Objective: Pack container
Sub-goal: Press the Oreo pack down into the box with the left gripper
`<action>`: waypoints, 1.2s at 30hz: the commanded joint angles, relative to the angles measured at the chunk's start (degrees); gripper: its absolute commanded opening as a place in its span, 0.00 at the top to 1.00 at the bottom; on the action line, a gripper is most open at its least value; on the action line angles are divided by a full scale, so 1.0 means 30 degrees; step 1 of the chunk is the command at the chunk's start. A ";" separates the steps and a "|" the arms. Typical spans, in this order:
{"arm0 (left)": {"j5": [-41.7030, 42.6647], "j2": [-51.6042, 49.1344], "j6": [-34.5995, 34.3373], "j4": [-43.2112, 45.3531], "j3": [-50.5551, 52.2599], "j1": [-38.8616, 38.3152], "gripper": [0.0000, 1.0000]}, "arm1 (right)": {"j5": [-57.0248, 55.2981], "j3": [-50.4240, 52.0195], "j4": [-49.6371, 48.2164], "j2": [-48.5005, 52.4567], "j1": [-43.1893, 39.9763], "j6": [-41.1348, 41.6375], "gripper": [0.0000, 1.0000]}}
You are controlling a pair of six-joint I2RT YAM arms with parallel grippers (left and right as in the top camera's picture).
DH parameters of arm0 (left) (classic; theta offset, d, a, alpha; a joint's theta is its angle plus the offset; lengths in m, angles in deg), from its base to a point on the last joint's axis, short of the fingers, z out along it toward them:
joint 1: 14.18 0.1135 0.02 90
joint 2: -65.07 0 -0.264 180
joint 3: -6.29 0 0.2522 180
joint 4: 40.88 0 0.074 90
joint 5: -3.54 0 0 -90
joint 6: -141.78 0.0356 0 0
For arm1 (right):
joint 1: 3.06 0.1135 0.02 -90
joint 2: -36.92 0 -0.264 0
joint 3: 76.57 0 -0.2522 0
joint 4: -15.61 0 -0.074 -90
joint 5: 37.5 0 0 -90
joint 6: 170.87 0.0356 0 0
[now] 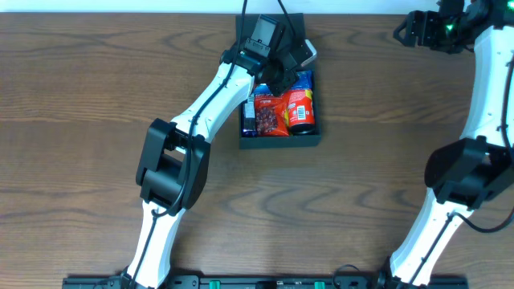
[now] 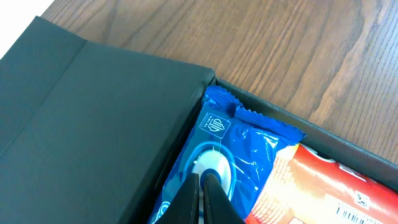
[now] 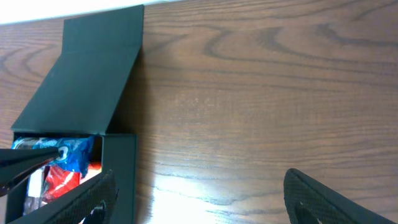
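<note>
The container (image 1: 280, 144) sits toward the far edge of the table (image 1: 88, 72), a little right of centre, with its lid (image 2: 93, 118) thrown back flat toward that far edge. Inside, a blue packet (image 2: 249, 146) lies against the hinge side. It has a crimped end and a small white round emblem whose lettering I can't read. Next to it is a red packet (image 2: 311, 180) with a pale label and some fine print, too small to make out. From overhead, a darker maroon packet (image 1: 269, 117) shows at the near left of the box.

The left gripper (image 2: 202, 190) is down inside the box with its fingers drawn together to a bare sliver and the tips on the blue wrapper. I can't tell whether any film is pinched between them.

The right gripper (image 3: 200, 186) hangs over bare wood to the right of the container, well apart from it, with its fingers spread wide. The tabletop is open on the left, right and near sides of the box. The packets fill it nearly wall to wall.
</note>
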State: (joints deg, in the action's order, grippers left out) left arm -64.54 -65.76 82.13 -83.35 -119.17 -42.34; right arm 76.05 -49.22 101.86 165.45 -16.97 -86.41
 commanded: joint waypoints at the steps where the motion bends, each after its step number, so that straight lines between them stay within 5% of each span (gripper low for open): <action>1: 0.0583 -0.0984 -0.0138 -0.0525 0.0000 -0.0131 0.94 | 0.0080 -0.0131 0.0080 -0.0124 -0.0226 -0.0321 0.14; 22: 0.0707 -0.1020 -0.0284 -0.0597 0.1027 -0.0262 0.94 | 0.0080 -0.0131 0.0211 -0.0124 -0.0226 -0.0328 0.14; 36: 0.2084 -0.0699 -0.1348 0.0342 -0.1158 -0.0270 0.94 | 0.0080 -0.0131 0.0204 -0.0124 -0.0226 -0.0321 0.14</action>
State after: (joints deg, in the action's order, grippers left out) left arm -61.90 -66.74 79.44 -82.47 -120.90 -42.91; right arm 76.05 -49.22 102.40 165.45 -16.97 -86.52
